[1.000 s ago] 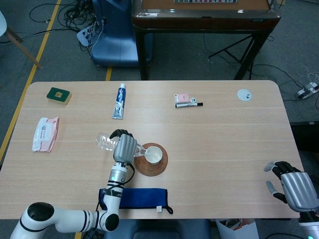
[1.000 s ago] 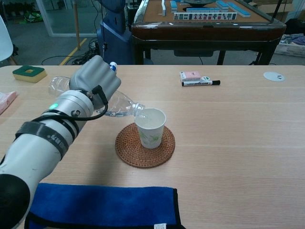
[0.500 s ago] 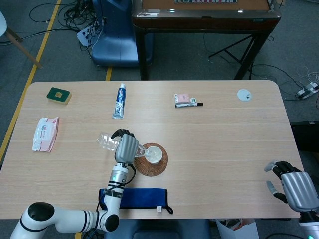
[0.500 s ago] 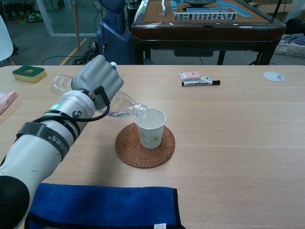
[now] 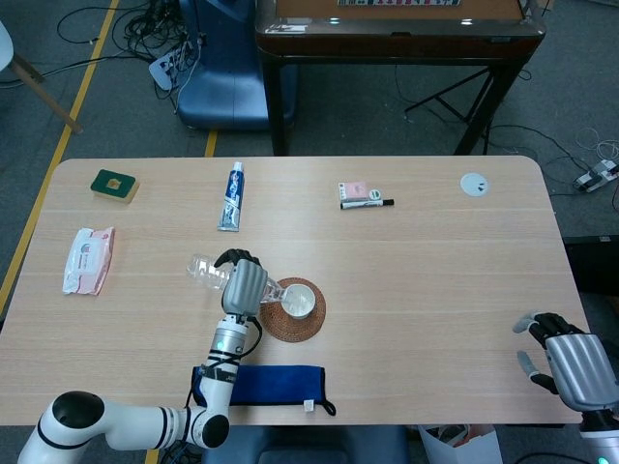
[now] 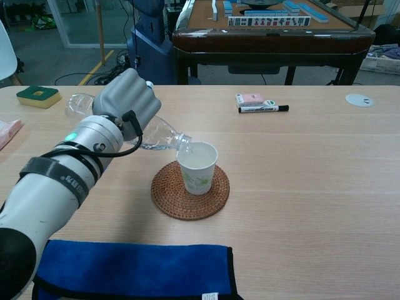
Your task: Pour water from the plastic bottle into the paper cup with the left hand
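Most of the pour looks under way rather than finished, judging by how things lie. Going from the left, a green square pad [image 5: 114, 185] and a pink-and-white soft pack of wipes [image 5: 88, 259] lie near the table's left edge; the print on the pack is too small to read. Next, the left hand [image 6: 127, 100] wraps the clear plastic bottle [image 6: 161, 135] around its middle, fingers curled over the top, and holds it tipped almost flat with its base up to the left and its neck at the rim of the white paper cup with a green leaf print [image 6: 198, 168]. That cup stands upright on a round woven brown coaster [image 6: 190, 190], and a pale surface shows inside it, so I judge it partly filled; righting the bottle and setting it down are left. Behind, a blue-and-white toothpaste tube [image 5: 232, 196] carries lettering I cannot make out, and a blue folded cloth [image 6: 132, 271] lies at the near edge. Further right sit a black marker pen [image 6: 263, 108], label unreadable, and a small pink pad [image 6: 251, 98]. Far right, the right hand [image 5: 569, 361] hangs off the table corner, fingers spread, holding nothing.
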`<state>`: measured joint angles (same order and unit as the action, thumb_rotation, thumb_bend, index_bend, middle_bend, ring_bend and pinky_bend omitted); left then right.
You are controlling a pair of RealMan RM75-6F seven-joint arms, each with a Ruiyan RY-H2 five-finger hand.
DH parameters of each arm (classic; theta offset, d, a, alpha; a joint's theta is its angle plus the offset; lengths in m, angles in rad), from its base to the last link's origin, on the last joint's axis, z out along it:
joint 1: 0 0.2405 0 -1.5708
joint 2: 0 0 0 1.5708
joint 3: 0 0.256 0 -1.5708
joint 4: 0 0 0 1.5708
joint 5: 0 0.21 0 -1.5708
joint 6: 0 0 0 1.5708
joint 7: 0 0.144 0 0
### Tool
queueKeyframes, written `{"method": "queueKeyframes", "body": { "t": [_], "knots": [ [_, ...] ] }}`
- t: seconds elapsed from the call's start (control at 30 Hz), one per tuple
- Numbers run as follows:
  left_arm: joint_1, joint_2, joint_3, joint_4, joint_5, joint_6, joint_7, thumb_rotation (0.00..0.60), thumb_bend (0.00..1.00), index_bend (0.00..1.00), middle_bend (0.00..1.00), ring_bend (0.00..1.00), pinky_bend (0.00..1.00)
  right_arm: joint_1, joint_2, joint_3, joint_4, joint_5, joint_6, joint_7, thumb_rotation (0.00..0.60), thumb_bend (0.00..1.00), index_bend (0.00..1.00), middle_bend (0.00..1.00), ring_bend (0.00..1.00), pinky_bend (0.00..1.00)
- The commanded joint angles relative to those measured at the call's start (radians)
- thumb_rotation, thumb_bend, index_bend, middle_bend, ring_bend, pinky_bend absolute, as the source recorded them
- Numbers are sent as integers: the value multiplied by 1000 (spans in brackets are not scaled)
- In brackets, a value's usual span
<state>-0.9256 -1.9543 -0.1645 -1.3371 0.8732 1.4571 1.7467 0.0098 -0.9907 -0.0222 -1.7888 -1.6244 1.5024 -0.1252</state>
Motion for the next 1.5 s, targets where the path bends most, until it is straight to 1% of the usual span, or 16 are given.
{"method": "queueKeyframes", "body": {
  "t": [0.03, 1.5],
  "knots": [
    [-2, 3, 2, 3, 7, -2, 2, 600, 60, 757, 744, 542, 568, 1, 0, 0, 1, 1, -1, 0, 600, 348, 428, 354, 307, 571],
    [5, 5, 6, 38, 42, -9, 26, 600, 60, 757, 744, 542, 568, 0, 4, 1, 0, 4, 1, 7, 600, 348, 428, 354, 307, 571]
  ]
}}
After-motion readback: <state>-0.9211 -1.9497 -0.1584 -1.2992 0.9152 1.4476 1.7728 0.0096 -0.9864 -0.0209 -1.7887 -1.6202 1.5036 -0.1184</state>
